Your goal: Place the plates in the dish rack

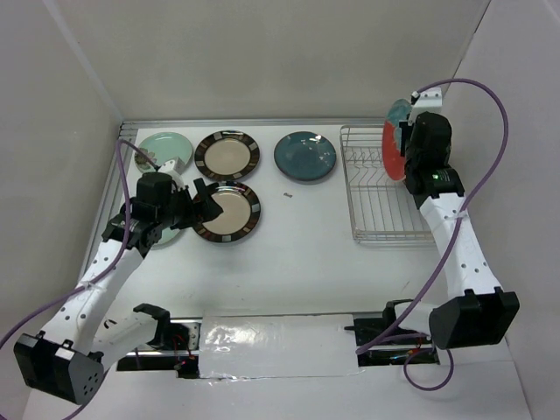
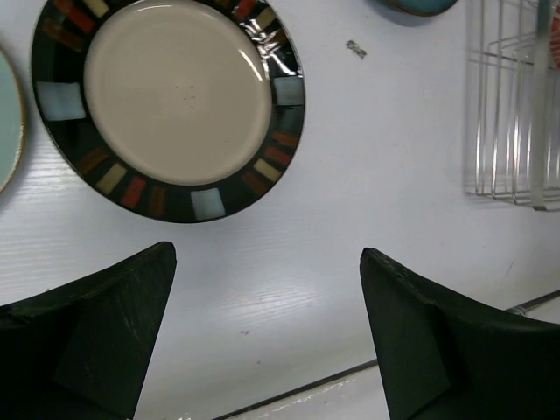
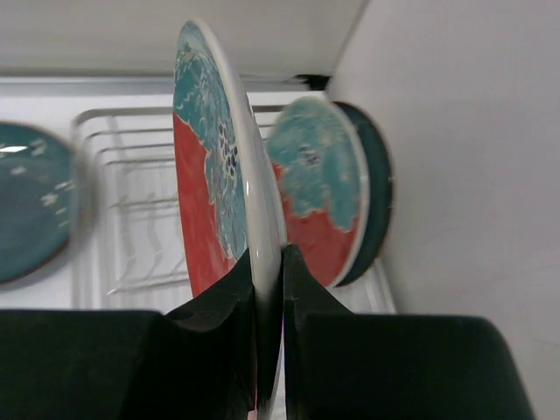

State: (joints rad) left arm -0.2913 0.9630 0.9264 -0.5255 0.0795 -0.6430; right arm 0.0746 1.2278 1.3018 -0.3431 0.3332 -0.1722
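My right gripper (image 3: 283, 254) is shut on the rim of an upright red-and-teal plate (image 3: 219, 166), held over the dish rack (image 1: 376, 206). Behind it, another red-and-teal plate (image 3: 319, 197) and a dark teal plate (image 3: 382, 201) stand on edge in the rack. The held plate's lower edge is hidden by my fingers. My left gripper (image 2: 267, 254) is open and holds nothing, just off the near rim of a cream plate with a dark striped rim (image 2: 175, 96). A second cream plate (image 1: 227, 156), two mint-green plates (image 1: 166, 150) (image 1: 164, 236) and a dark teal plate (image 1: 305, 157) lie flat on the table.
White walls close in the table at the back and both sides; the right wall stands close beside the rack. A small dark speck (image 1: 287, 195) lies between the plates and the rack. Purple cables (image 1: 490, 114) loop off both arms.
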